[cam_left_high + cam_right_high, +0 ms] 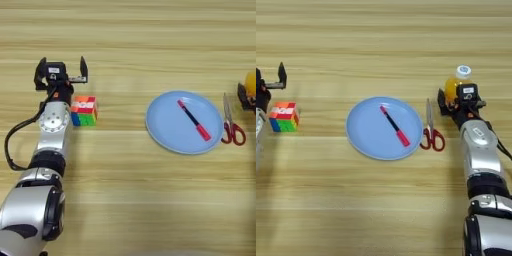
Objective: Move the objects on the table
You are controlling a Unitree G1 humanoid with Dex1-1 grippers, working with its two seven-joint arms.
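My left gripper is open on the left of the table, its two black fingers spread just beyond the multicoloured puzzle cube, which sits free on the wood beside the wrist. The light-blue plate lies mid-table with the red-and-black pen lying diagonally on it. Red-handled scissors rest just right of the plate. The orange drink bottle with its white cap stands upright at the right. My right gripper is up against its near side and covers its lower part.
Both silver forearms reach in from the near edge, the left arm along the left side and the right arm along the right side. A black cable loops beside the left arm.
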